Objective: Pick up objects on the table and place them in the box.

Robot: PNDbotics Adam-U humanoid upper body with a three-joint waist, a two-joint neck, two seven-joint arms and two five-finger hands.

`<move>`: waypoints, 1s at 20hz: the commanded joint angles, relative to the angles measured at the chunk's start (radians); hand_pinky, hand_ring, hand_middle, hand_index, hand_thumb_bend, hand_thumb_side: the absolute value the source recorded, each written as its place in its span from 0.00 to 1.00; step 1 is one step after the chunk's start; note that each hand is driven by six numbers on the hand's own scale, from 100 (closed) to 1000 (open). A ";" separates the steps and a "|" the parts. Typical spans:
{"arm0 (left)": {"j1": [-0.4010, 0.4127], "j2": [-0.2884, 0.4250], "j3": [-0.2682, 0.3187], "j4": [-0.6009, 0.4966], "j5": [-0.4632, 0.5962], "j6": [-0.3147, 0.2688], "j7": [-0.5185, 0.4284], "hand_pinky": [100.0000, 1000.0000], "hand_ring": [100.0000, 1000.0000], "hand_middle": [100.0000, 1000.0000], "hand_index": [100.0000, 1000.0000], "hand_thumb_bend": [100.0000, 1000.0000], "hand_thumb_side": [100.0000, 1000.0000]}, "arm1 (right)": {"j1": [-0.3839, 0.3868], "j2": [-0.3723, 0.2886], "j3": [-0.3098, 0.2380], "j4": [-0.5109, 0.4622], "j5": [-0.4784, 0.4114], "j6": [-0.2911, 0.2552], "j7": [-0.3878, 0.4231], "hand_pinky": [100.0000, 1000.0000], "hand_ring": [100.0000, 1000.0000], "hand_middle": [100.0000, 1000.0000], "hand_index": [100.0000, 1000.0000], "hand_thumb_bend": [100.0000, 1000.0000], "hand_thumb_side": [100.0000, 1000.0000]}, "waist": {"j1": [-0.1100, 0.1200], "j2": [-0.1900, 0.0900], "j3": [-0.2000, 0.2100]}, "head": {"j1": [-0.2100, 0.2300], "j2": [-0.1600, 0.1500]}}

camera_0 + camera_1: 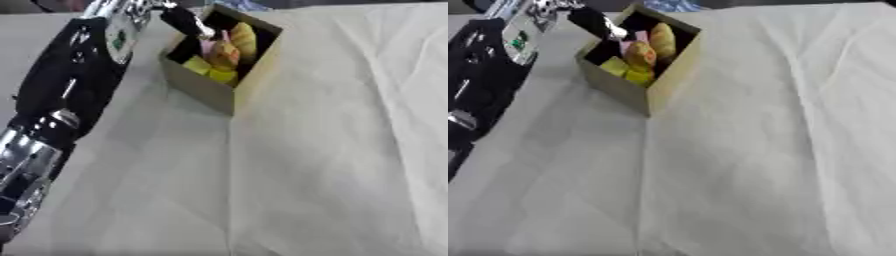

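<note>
Box (pixel 229 86) of brown cardboard sits at the back of the worktop (pixel 332 165), which is covered in a cream cloth, one corner turned toward the camera, top open. Inside: a yellow-orange rounded item (pixel 242 39) against the right wall, a pink piece (pixel 210 46) by it, an orange lump (pixel 226 54) mid-box, yellow blocks (pixel 210 70) low at the near corner; what they are exactly, can't say. No loose objects show on the cloth in either view, so by my read the picking is nearly or fully done. Left hand (pixel 185 20) is at the box's upper left edge, dark fingers pointing down-right into the opening, tips just beside or touching the pink piece; contact not clear. Whether the fingers are pinched on something or spread, cannot tell, too blurred. Key relation: box contents lie directly below and right of the fingertips, so a release would probably drop inside the box; the withdrawal path is back up-left along the arm. Left forearm (pixel 70 85) runs diagonally from the lower left corner up to the box. Left eye view shows the whole forearm and silver elbow section; right eye view crops most of that but shows more bare cloth right of the box. Right hand not visible anywhere.
</note>
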 commanded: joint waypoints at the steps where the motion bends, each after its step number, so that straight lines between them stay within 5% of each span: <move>1: -0.011 0.029 0.031 -0.069 0.001 0.000 0.052 0.77 0.72 0.70 0.80 0.44 0.45 | -0.008 -0.012 -0.008 -0.015 -0.005 0.000 -0.006 0.89 0.72 0.62 0.70 0.00 0.47 | -0.004 -0.031 0.005 | -0.008 0.009; 13: 0.191 0.190 0.257 -0.354 0.164 -0.084 0.228 0.71 0.67 0.62 0.76 0.28 0.47 | 0.026 -0.009 -0.028 -0.015 -0.008 -0.003 -0.021 0.90 0.74 0.65 0.72 0.00 0.47 | -0.021 -0.026 0.045 | -0.044 0.013; 16: 0.261 0.208 0.313 -0.424 0.207 -0.068 0.271 0.70 0.65 0.60 0.76 0.18 0.53 | 0.036 -0.004 -0.035 -0.015 -0.011 -0.002 -0.024 0.90 0.74 0.65 0.71 0.00 0.47 | -0.027 -0.017 0.053 | -0.051 0.004; 20: 0.362 0.191 0.365 -0.524 0.268 -0.011 0.333 0.68 0.64 0.59 0.75 0.18 0.57 | 0.057 0.016 -0.039 -0.015 -0.024 0.016 -0.037 0.91 0.74 0.66 0.71 0.00 0.45 | -0.036 -0.007 0.060 | -0.052 -0.010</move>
